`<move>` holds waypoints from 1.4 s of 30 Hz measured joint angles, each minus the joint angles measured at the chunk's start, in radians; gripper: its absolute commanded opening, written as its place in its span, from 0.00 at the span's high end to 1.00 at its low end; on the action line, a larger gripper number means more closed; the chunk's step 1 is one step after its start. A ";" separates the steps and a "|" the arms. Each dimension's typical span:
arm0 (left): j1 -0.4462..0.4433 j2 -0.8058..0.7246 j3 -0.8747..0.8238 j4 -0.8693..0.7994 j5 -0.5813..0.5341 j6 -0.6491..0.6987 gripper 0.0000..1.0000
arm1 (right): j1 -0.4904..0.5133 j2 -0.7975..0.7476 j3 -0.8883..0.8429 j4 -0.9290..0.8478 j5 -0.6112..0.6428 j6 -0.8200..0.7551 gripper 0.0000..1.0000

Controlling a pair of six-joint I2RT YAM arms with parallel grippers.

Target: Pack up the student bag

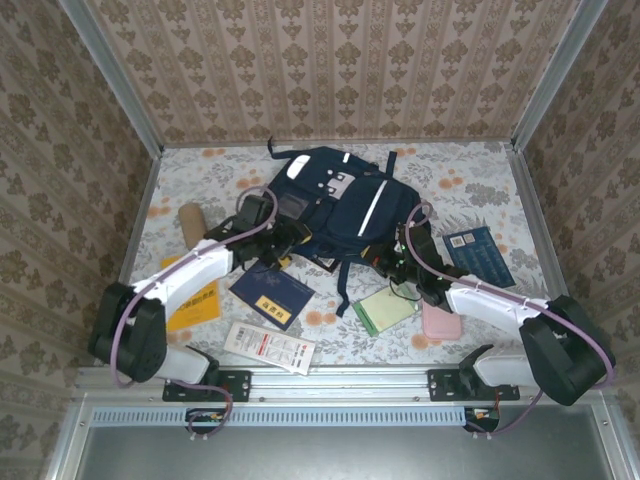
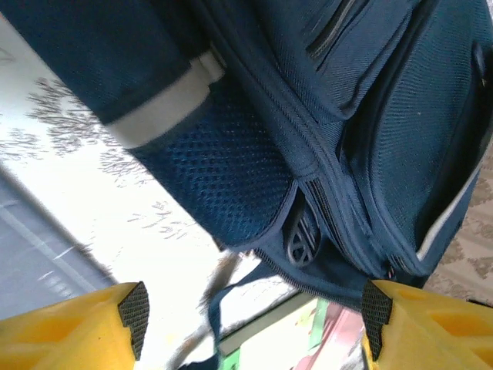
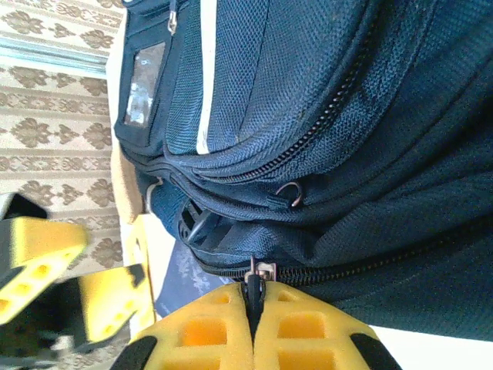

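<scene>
The student bag, a navy backpack with white stripes, lies flat in the middle of the table. My left gripper is at its near-left corner. In the left wrist view the yellow fingers stand wide apart and open, with nothing between them, just below the bag's mesh side pocket. My right gripper is at the bag's near edge. In the right wrist view it is shut on the black zipper pull of the main zipper, which looks closed.
Around the bag lie a dark blue book, a yellow booklet, a white printed packet, a green notebook, a pink case, a blue book and a brown roll. Patterned walls enclose the table.
</scene>
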 measured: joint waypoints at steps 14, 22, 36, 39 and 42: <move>-0.138 0.225 0.003 0.269 -0.080 -0.205 0.77 | 0.026 0.006 -0.116 0.138 0.007 0.233 1.00; -0.154 0.251 0.003 0.295 -0.129 -0.195 1.00 | 0.028 0.015 -0.146 0.154 0.011 0.385 1.00; -0.140 0.188 -0.057 0.337 -0.103 -0.187 1.00 | -0.103 -0.261 -0.221 -0.005 -0.005 0.498 1.00; -0.139 0.174 -0.060 0.343 -0.078 -0.187 1.00 | -0.164 -0.354 -0.231 -0.087 -0.024 0.483 1.00; -0.138 0.169 -0.060 0.349 -0.058 -0.182 1.00 | -0.216 -0.404 -0.235 -0.145 -0.052 0.455 1.00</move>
